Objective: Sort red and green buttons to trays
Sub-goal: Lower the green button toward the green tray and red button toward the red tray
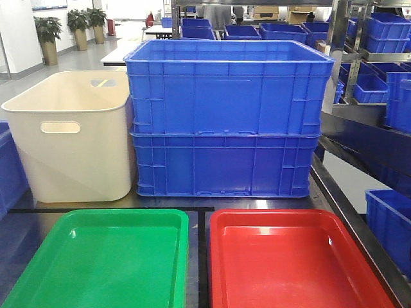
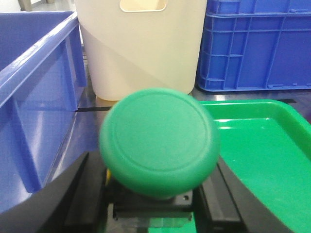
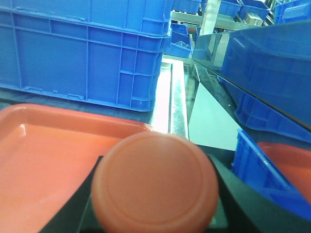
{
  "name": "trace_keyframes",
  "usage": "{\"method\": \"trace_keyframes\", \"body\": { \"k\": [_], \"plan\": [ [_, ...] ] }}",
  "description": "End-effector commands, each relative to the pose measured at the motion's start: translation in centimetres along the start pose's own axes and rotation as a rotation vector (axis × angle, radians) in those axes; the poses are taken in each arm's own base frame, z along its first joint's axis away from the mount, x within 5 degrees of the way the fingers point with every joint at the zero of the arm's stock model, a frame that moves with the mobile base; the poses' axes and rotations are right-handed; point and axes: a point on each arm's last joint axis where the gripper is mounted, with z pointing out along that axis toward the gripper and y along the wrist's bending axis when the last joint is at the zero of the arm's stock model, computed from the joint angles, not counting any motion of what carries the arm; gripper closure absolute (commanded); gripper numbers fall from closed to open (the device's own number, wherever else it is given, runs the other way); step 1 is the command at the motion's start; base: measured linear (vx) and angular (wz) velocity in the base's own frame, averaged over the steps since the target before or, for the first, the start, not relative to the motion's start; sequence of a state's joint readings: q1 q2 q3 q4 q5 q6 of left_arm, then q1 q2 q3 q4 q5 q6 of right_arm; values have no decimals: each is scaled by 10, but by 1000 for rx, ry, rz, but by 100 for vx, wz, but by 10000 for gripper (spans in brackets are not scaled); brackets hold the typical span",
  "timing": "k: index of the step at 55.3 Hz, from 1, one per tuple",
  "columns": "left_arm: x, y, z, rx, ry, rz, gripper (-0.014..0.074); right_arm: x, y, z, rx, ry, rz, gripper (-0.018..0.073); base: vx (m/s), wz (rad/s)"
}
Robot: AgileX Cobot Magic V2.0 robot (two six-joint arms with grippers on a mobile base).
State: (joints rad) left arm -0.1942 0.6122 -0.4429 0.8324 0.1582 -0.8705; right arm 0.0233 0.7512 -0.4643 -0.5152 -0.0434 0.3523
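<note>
In the left wrist view a green-capped button [image 2: 159, 141] fills the middle, its dark base clamped between the black fingers [image 2: 82, 194] of my left gripper [image 2: 155, 206]. It hangs over the near left corner of the green tray [image 2: 262, 145]. In the right wrist view a red-capped button [image 3: 155, 183] sits between the dark fingers [image 3: 238, 199] of my right gripper [image 3: 155, 213], beside the right edge of the red tray [image 3: 43, 155]. From the front both trays, green [image 1: 103, 256] and red [image 1: 289, 256], lie side by side with nothing in them; neither gripper shows there.
Two stacked blue crates [image 1: 228, 122] stand behind the trays, with a cream tub [image 1: 70, 138] to their left. A blue crate [image 2: 34, 92] borders the left side, another blue crate [image 3: 272, 174] the right. Shelves of blue bins [image 1: 379, 58] fill the back right.
</note>
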Motion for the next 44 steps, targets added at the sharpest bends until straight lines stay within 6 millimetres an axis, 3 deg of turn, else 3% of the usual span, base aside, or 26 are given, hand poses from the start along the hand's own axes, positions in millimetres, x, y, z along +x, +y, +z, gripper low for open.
{"method": "trace_keyframes", "body": {
  "k": [1, 6, 13, 28, 35, 44],
  "plan": [
    [-19, -11, -3, 121, -124, -41, 591, -25, 1, -3, -39, -163, 53, 568, 0, 0],
    [-26, -19, -4, 215, -197, -41, 591, -29, 4, 0, -73, -217, 60, 568, 0, 0],
    [-25, -30, 9, 313, -206, -27, 591, -32, 14, 11, -166, -291, 16, 568, 0, 0],
    [0, -54, 64, 526, -94, -50, 591, -18, 62, 54, -464, -214, -43, 568, 0, 0],
    [8, -65, 93, 611, -57, -80, 591, -13, 75, 83, -523, -179, -33, 568, 0, 0],
    [8, -67, 125, 587, 10, -104, 588, -2, 85, 113, -569, -144, -6, 567, 0, 0]
  ]
}}
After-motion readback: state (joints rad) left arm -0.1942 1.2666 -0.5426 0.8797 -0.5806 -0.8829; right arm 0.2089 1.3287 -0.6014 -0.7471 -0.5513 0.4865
